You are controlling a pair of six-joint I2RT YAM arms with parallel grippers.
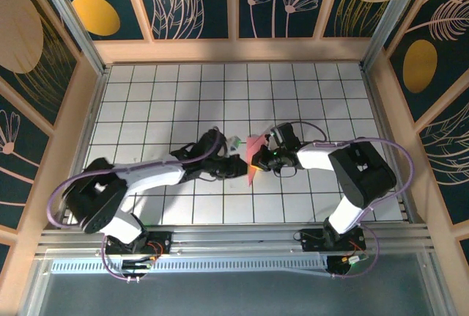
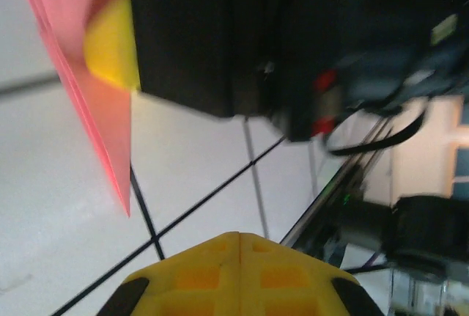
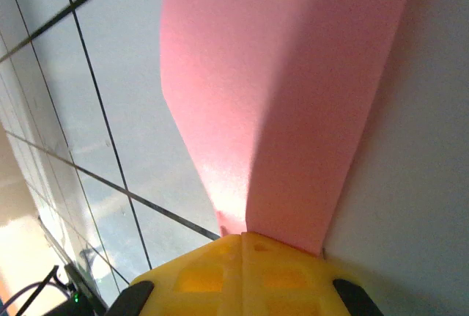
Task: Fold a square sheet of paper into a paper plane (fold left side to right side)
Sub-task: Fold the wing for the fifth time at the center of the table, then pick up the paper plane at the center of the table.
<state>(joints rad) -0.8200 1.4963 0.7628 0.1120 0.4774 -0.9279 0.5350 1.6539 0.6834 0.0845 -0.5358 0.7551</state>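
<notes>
Right gripper [image 1: 266,156] is pressing its closed fingertips on the pink paper plane [image 1: 253,160] near the middle of the tiled worktop [image 1: 146,96], and the paper fans out from its yellow finger [image 3: 242,257]. Left gripper [image 1: 236,162] sits just beside the plane's pointed tip [image 2: 102,125], not touching. Its jaws are nearly shut.

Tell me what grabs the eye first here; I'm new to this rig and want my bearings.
The folded pink paper stands out, salmon against the white tiled table near its middle, pressed down by the right gripper. The left gripper sits close beside it on the left, both arms bent inward toward that spot. Around the table, dark panels with gold and cream plant drawings frame the scene.
</notes>
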